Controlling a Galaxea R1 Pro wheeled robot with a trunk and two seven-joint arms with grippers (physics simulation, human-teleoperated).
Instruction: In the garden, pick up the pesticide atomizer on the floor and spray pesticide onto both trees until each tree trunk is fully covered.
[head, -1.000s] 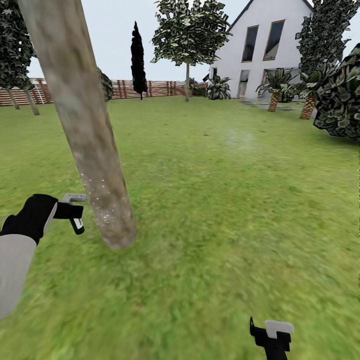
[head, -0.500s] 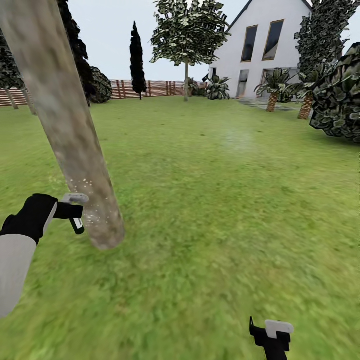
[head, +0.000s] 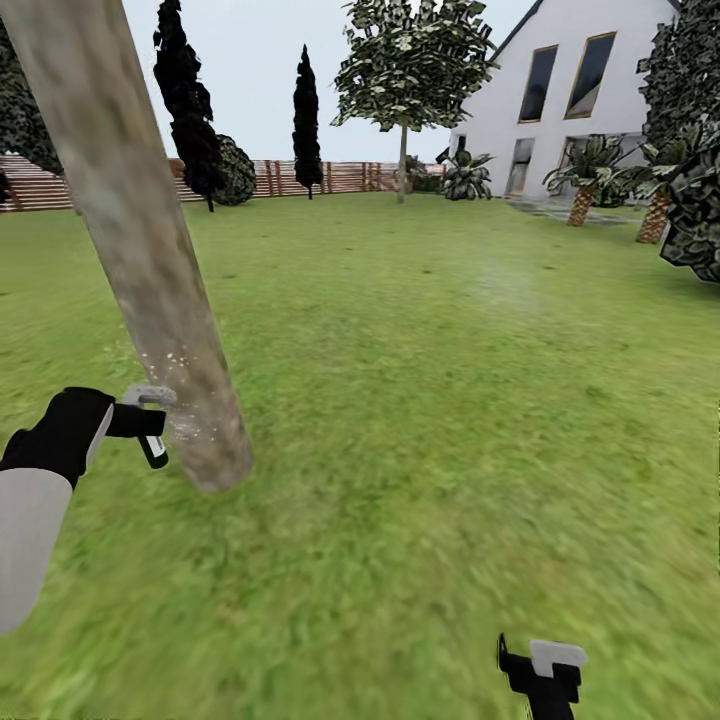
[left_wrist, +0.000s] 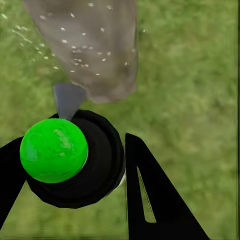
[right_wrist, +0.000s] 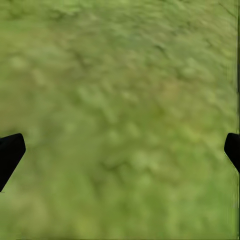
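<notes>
Between the earlier head pictures and this one the whole view swung, so the fence and house slid sideways while both arms kept their places in the picture; the camera had turned, not the things. Speckled low down with pale pesticide (head: 180, 358), the tree trunk (head: 150, 260) stood just ahead of the left gripper (head: 150, 425), which was clamped around the pesticide atomizer (head: 152, 400), its grey nozzle close to the bark, though whether they touched could not be told. From the left wrist, the atomizer's black round body (left_wrist: 102, 165) with a bright green ball (left_wrist: 54, 150) on it sat between the two black fingers (left_wrist: 150, 200), the grey nozzle tip (left_wrist: 67, 97) aimed at the trunk's base (left_wrist: 95, 45), where white specks dotted the bark and the lawn (left_wrist: 190, 90) beside it. Well apart from that, low on the other side, the right gripper (head: 540, 675) hung over grass (right_wrist: 125, 115) with its fingertips (right_wrist: 10, 152) spread wide and nothing between them.
</notes>
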